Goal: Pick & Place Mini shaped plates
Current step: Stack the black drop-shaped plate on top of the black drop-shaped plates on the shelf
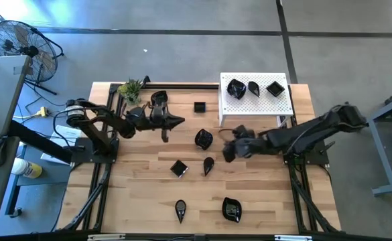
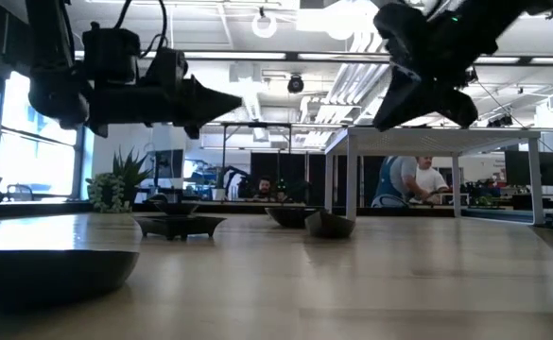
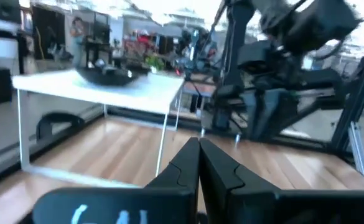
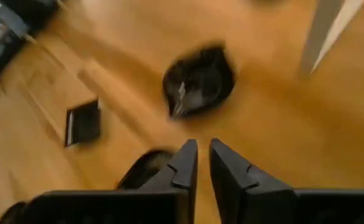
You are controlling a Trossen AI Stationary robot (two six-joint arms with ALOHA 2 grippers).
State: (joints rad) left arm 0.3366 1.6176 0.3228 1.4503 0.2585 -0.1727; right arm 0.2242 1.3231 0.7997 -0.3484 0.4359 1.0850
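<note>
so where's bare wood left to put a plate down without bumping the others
Bare wood lies along the table's left side below the left gripper, and at the right front beyond the rounded plate. The middle is crowded: plates cluster beside the right gripper. The white platform already holds three.

Quick count from the overhead shot: three black dishes sitting up on the white platform, namely a rounded one, a teardrop one and a square one; down on the wooden tabletop I count six more dishes, so a small square, a rounded one, another square, a teardrop, a second teardrop and a bigger rounded one; nine dishes in plain sight total; a tenth dark shape under the left arm might be one, can't tell; one little green plant; two robot arms, one claw each; one fan on the floor.
</note>
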